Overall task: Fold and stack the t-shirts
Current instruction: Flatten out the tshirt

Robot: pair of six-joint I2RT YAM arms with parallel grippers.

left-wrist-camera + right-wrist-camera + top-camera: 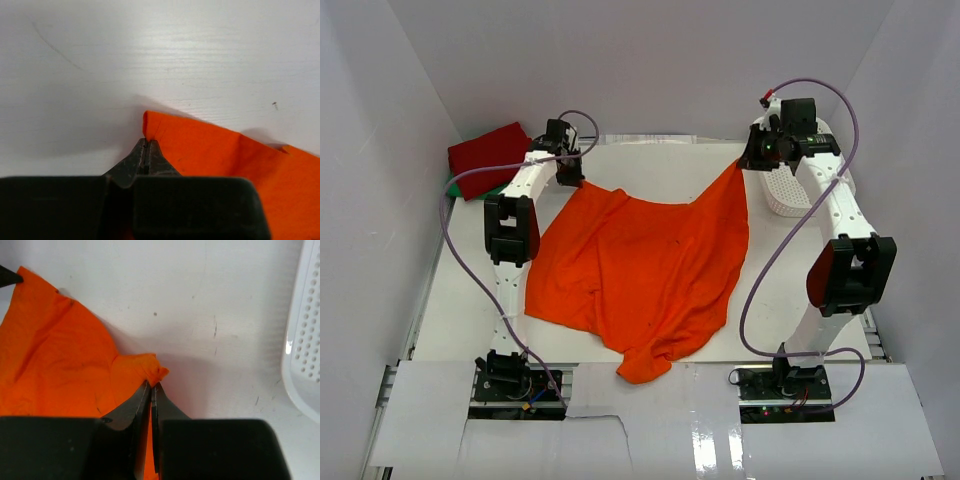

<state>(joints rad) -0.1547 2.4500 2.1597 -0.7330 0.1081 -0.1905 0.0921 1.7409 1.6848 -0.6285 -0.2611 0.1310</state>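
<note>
Two corners of the orange t-shirt (640,270) are pinched, one by each arm. Our left gripper (146,143) has its fingers pressed together on the far left corner, and our right gripper (151,386) has its fingers clamped on a small bunched tip at the far right, near the white mesh basket (788,195). We judge that the two grips are there so the far edge can be drawn taut and the cloth spread flat before a fold. The right corner looks raised off the table (660,160), with a ridge of cloth falling from it, while the left corner lies low on the surface. The rest spreads rumpled across the middle, one lobe reaching the near edge. The deep red t-shirt (488,157) sits folded in the far left corner on the green t-shirt (451,184), of which only a sliver shows. We cannot tell how deep the cloth sits in either grip, nor whether the held edge is hem or shoulders. The left wrist view shows only its own corner; the right one shows both.
</note>
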